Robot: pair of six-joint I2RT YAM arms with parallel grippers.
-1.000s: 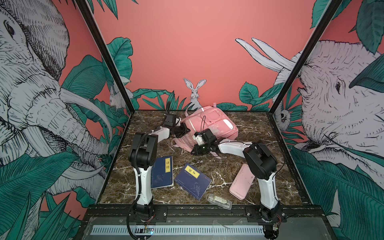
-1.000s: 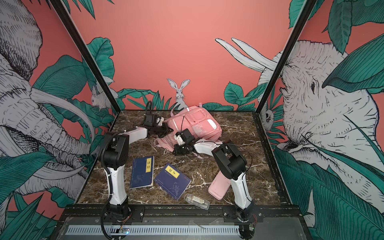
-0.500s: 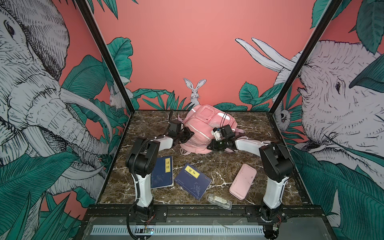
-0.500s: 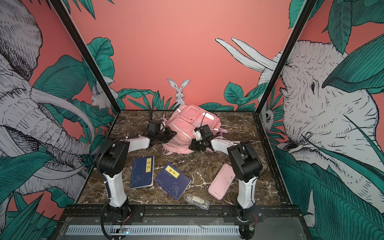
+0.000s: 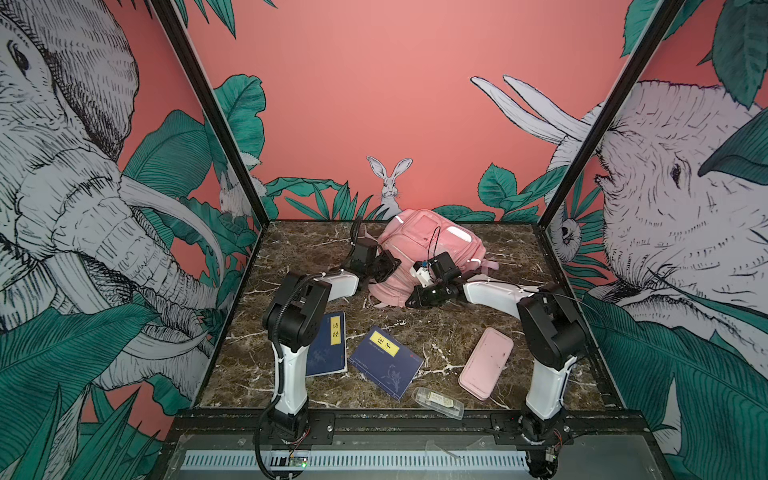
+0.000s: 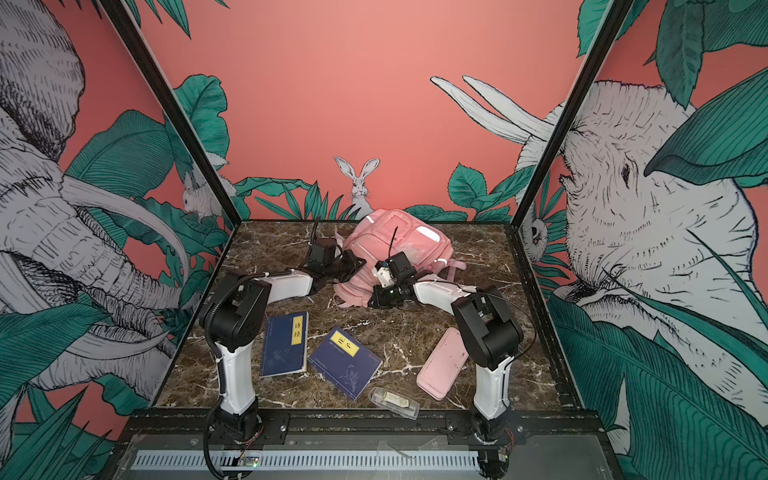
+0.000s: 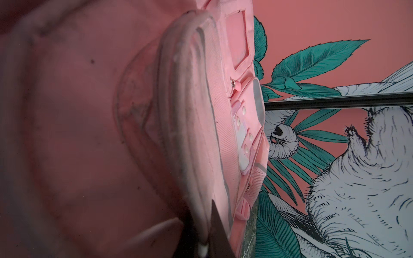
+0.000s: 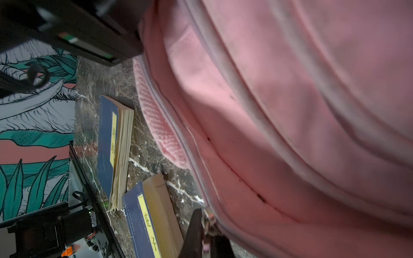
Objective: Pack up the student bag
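The student bag, a soft pink backpack with white reflective strips, stands humped at the back middle of the marble table. My left gripper presses against its left side. In the left wrist view this gripper is shut on a padded pale-pink edge of the bag. My right gripper sits low at the bag's front edge. In the right wrist view it is shut on a metal zipper pull on the bag.
Two blue books with yellow labels lie in front of the bag, also visible as books in the right wrist view. A flat pink pencil case and a clear plastic box lie at the front right.
The bag shifted a little to the right. My right arm swung out to the right, then its gripper moved leftwards along the bag's front edge. Both grippers stayed shut.
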